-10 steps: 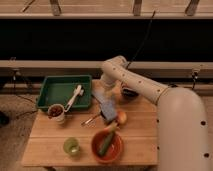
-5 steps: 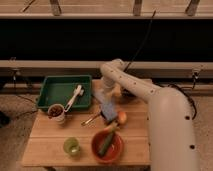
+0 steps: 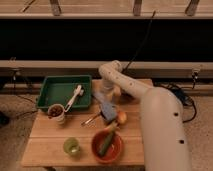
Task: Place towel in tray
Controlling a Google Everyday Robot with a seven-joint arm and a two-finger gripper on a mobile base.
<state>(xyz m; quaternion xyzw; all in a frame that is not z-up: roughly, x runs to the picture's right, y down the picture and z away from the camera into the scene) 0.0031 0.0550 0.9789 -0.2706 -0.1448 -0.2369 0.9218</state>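
The small pale grey-blue cloth towel (image 3: 100, 98) lies on the wooden table (image 3: 45, 145), outside the tray and directly beneath the white arm's gripper (image 3: 104, 92). The gripper hangs low over it. It is about half open and closing, but I cannot tell whether it touches the cloth. Just beside the gripper, toward the picture's left, sits the shallow dark-green plastic tray (image 3: 56, 90), with a white brush (image 3: 75, 95) lying across its rim. Nearer the camera than the gripper are a darker blue blocky sponge (image 3: 109, 114) and a round orange bowl (image 3: 106, 145).
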